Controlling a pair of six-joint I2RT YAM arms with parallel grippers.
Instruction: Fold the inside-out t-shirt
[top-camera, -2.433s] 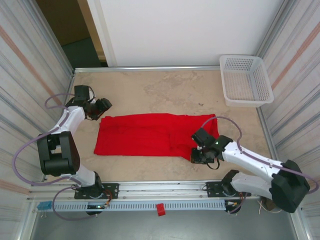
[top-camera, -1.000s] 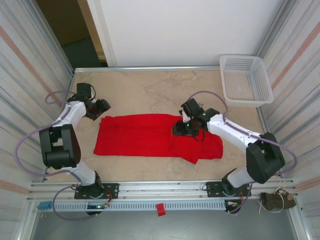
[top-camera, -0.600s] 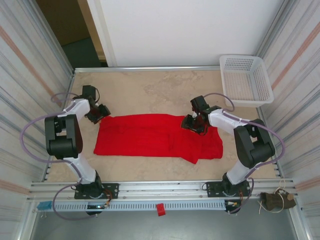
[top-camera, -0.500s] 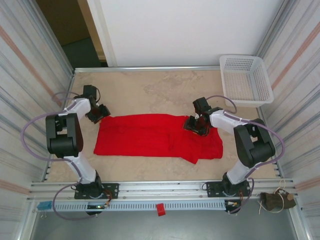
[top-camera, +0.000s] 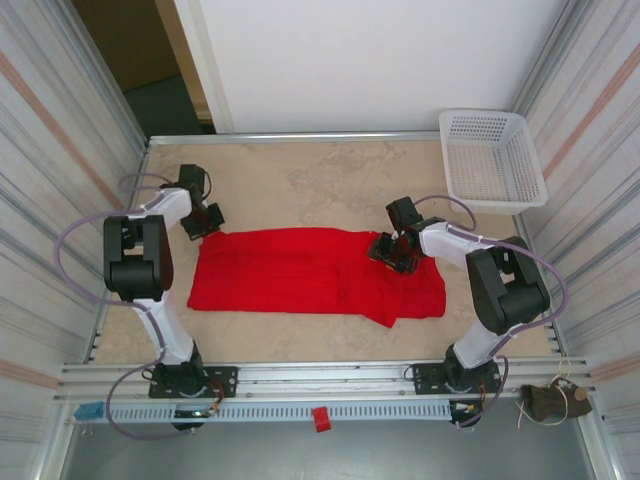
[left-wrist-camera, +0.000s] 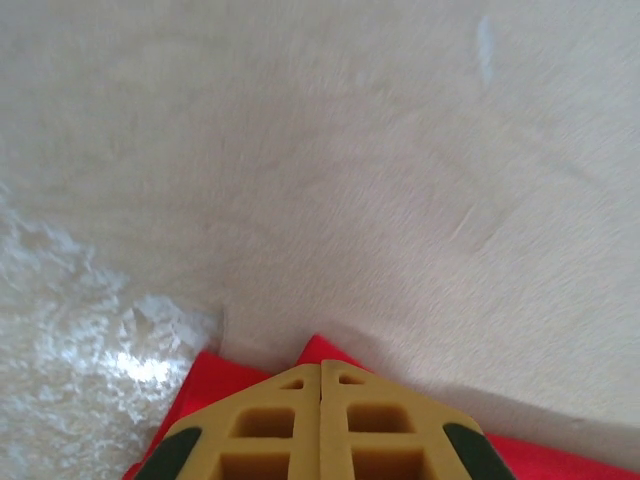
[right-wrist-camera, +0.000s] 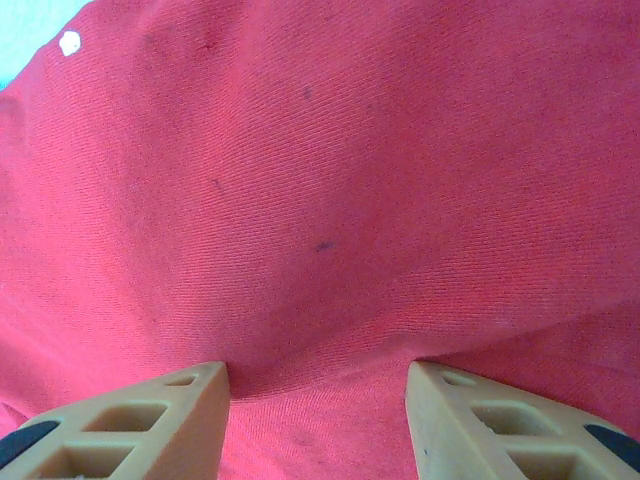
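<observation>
Kid: Where is the red t-shirt (top-camera: 300, 270)?

Friend: It lies flat in the middle of the bench (top-camera: 300, 170), between the two arms. The white basket (top-camera: 447, 160) sits well apart from it, in the far right corner.

Kid: Is it folded?

Friend: Partly, I think. It looks like a long strip, not a shirt shape, so the sides seem to be tucked in. The right end is messy. One bit sticks out on the near side there.

Kid: What is the left gripper (top-camera: 207, 221) doing?

Friend: It is at the far left corner of the cloth. In the left wrist view its fingers (left-wrist-camera: 265, 425) are pressed together, and a little red point pokes out at the tips. So I think it pinches that corner.

Kid: And the right gripper (top-camera: 392, 250)?

Friend: It is over the right part of the t-shirt, near the far edge. In the right wrist view its fingers (right-wrist-camera: 150, 420) are spread wide, with red cloth lying under the gap. It grabs nothing.

Kid: So what is left to do?

Friend: The strip is too long to be done. I guess it must be folded end over end, once or twice, into a small neat pack. The messy right end may need smoothing first.
</observation>
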